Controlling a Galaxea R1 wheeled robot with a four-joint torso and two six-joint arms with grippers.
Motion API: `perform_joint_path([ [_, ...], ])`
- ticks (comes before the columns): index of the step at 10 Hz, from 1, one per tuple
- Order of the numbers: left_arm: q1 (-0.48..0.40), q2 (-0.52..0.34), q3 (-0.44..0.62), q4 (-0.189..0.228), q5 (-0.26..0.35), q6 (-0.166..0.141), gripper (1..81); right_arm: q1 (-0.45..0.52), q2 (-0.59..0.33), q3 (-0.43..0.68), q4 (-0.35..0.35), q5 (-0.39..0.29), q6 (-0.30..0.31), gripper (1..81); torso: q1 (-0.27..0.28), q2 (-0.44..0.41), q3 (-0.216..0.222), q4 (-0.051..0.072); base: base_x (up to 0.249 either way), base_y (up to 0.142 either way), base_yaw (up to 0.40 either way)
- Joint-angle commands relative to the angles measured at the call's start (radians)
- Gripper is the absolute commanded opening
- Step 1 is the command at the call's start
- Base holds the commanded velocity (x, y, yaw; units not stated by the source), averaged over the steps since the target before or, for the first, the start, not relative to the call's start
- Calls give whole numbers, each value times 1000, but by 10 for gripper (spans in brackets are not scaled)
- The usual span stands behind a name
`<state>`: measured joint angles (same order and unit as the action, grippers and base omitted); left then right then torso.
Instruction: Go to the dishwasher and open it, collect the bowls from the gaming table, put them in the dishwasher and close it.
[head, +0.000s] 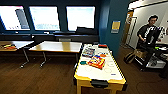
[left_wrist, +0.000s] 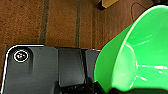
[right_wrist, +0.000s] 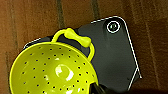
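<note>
The long white-topped gaming bench with yellow edges (head: 100, 71) stands just ahead in the head view. It sits on the dark brown wood floor (head: 37, 80). Colourful game boxes lie on its top. The biggest is a red and yellow box (head: 96, 61) near the middle. A small teal-green round bowl (head: 83, 62) sits just beside that box, close to the bench's edge. A blue and grey box (head: 88, 52) lies farther back, and a flat red thing (head: 102, 46) lies at the far end.

Behind the gaming bench is a pale wooden bench (head: 56, 46) under three bright windows (head: 80, 17). A person in dark clothes (head: 147, 31) stands well apart, beside a dark cart.

In the left wrist view, a bright green smooth plastic bowl (left_wrist: 140, 55) shows very large above the brown floor. It sits right at the left hand, but I cannot tell how far the fingers are open or if they grip it.

In the right wrist view, a yellow-green round strainer bowl with small holes and a loop handle (right_wrist: 52, 71) shows large at the right hand. I cannot tell how its fingers stand either.
</note>
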<state>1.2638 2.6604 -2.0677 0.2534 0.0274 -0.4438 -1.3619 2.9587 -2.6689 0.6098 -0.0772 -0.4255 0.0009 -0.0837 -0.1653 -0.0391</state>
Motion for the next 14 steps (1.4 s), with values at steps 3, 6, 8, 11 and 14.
perform_joint_path([
  [3,-1,76,-149,79,-1,7,10,11,15,-37,-28,-56,-1,10,0,0,0,0,0,0,0],
  [6,18,109,-210,83,-8,7,10,2,21,-38,-28,-55,-1,10,0,0,0,0,0,0,0],
  [8,30,122,-238,103,-8,7,10,5,27,-38,-30,-55,-1,10,0,0,1,0,0,0,0],
  [11,30,132,-250,104,-18,7,10,8,33,-38,-30,-55,-2,10,0,0,1,0,0,0,0],
  [14,30,133,-250,106,-18,7,10,6,38,-38,-31,-55,-4,10,0,0,1,0,0,0,0],
])
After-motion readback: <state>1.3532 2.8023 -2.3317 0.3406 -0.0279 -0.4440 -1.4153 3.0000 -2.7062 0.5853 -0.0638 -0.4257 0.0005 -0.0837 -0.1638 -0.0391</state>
